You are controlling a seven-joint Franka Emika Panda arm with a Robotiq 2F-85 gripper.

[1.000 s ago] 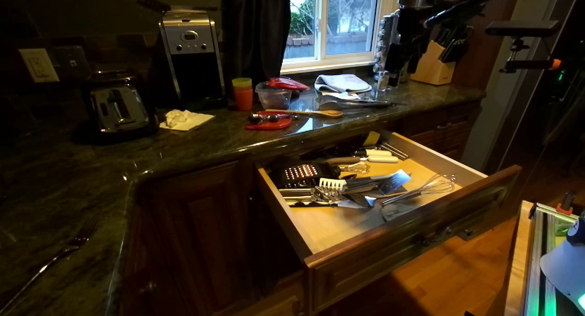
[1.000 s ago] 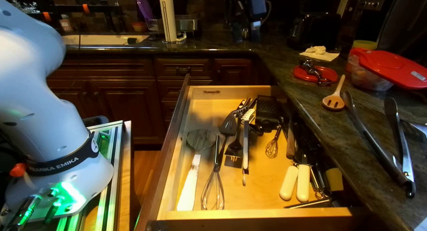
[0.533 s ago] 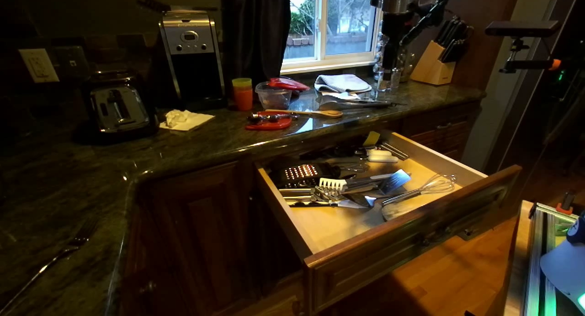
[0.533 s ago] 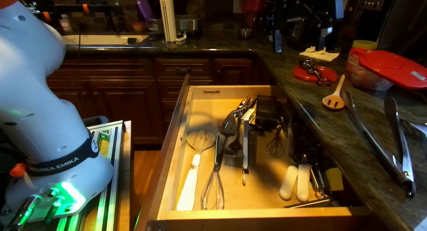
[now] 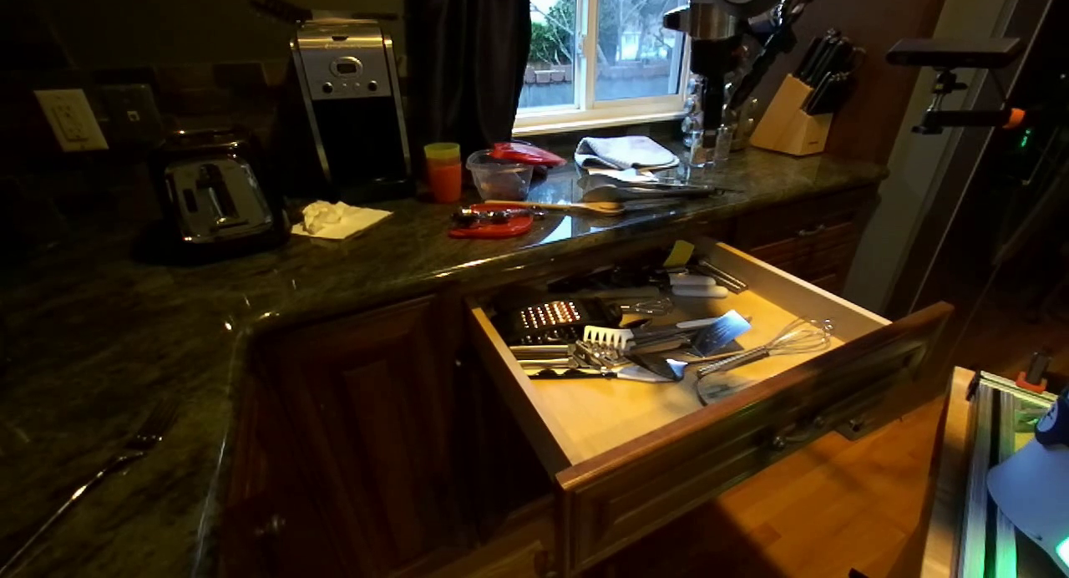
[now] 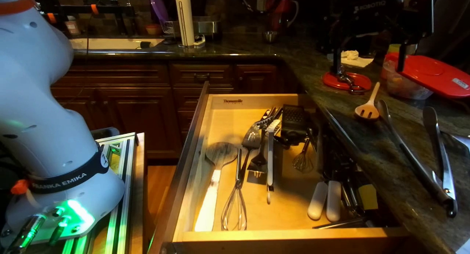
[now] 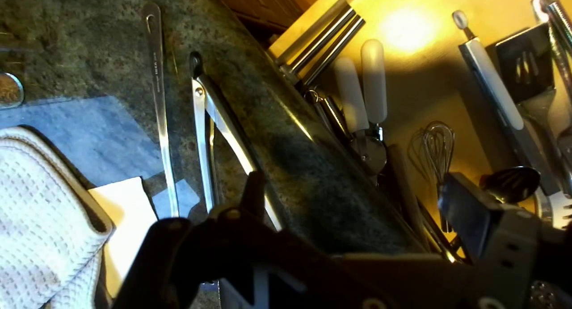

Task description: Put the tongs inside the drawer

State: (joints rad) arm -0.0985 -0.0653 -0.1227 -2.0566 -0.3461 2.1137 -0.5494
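Note:
The tongs [image 6: 447, 177] lie spread in a V on the dark counter, silvery with black parts, hinge toward the near end. They also show in the wrist view [image 7: 230, 132], where my left finger overlaps one arm of them. The open drawer [image 6: 279, 235] has pale wood inside and a dark brown front [image 5: 752, 453]; it holds several utensils. My gripper [image 6: 369, 65] is open and empty, fingers pointing down, above the counter and beyond the tongs in that exterior view. In the wrist view the fingers [image 7: 355, 188] are wide apart, with the counter edge between them.
A wooden slotted spoon [image 6: 367, 112], a red plate [image 6: 330, 82] with a metal item and a red-lidded container [image 6: 437, 77] stand near the gripper. A long metal utensil [image 7: 156, 77] and a towel [image 7: 44, 210] lie beside the tongs. A knife block [image 5: 793, 119] stands farther along.
My gripper has moved right and down over the counter in an exterior view, past the coffee maker area toward the red plate and container. The tongs and drawer have not moved.

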